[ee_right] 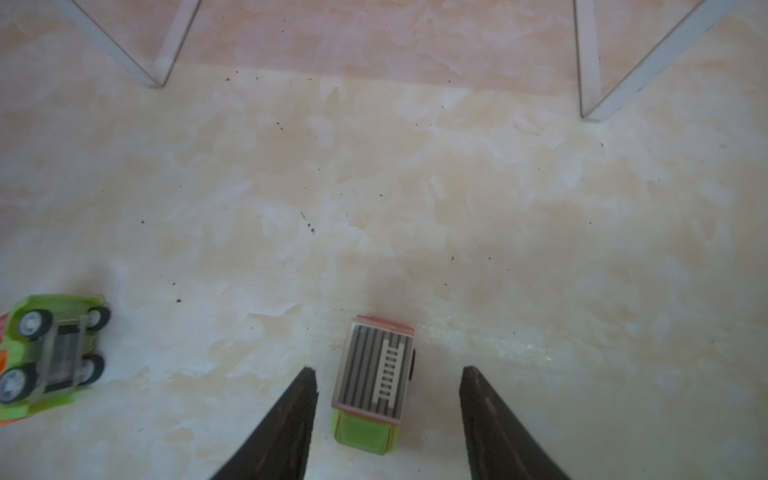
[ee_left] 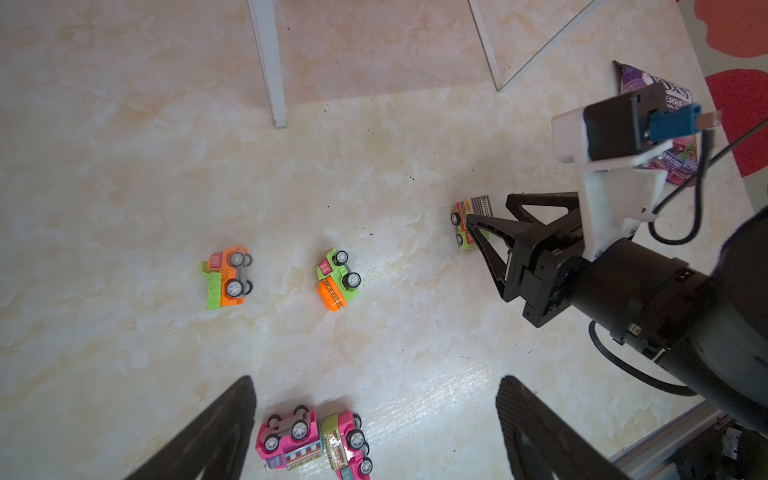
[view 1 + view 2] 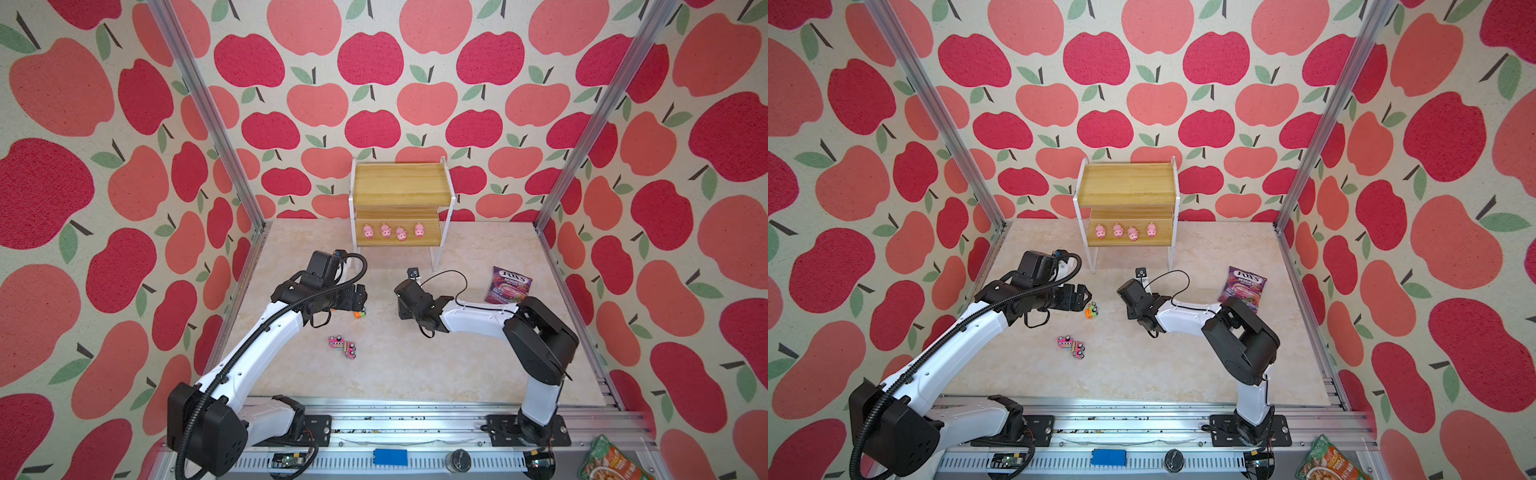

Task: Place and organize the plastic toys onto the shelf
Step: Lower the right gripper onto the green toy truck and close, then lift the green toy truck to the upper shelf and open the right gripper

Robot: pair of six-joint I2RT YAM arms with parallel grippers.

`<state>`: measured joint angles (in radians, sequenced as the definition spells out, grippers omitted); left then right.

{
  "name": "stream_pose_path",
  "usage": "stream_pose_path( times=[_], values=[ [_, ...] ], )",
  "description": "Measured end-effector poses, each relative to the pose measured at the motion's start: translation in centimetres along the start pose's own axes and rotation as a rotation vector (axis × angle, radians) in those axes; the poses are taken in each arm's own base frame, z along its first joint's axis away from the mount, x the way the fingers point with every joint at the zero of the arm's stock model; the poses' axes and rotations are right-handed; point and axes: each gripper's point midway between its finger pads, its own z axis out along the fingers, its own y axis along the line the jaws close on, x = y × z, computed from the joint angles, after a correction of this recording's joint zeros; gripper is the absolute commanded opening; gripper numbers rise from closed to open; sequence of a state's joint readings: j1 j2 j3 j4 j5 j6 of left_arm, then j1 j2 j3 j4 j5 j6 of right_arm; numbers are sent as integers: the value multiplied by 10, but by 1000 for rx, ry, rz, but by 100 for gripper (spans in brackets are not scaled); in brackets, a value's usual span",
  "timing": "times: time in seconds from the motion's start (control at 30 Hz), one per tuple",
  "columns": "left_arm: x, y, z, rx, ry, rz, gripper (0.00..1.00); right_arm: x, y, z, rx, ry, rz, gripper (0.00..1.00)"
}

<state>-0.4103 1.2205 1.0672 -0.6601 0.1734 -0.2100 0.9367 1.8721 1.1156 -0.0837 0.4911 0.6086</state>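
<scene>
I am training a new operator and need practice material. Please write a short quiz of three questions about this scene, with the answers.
1. How many pink pigs stand on the shelf, and on which tier?
2. True or false: a truck stands on the upper tier.
3. What lies between the open jaws of the right gripper?
A) a pink pig
B) the ladder-roof truck
C) nothing

Key
1. Four, all on the lower tier.
2. False; the upper tier is bare.
3. B; it sits on the table and the jaws do not touch it.
</scene>
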Motion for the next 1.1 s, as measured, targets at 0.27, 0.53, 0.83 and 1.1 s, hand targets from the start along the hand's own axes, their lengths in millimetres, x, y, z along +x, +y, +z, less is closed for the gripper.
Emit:
stream_pose_path(
  times=[0.27, 0.53, 0.83, 1.1],
  values=[
    [1, -1, -1, 2, -2, 2, 93, 0, 7, 10, 30, 13, -14, 45],
    [0, -1, -3, 4, -9, 3, 93, 3, 7, 13, 44, 36, -9, 28],
    [-2, -1, -8, 5, -26, 3, 93, -47, 8, -47, -11, -34, -45, 22],
    [-8, 8, -16, -7, -62, -22, 93, -210, 12, -209, -150, -374, -60, 23]
  ],
)
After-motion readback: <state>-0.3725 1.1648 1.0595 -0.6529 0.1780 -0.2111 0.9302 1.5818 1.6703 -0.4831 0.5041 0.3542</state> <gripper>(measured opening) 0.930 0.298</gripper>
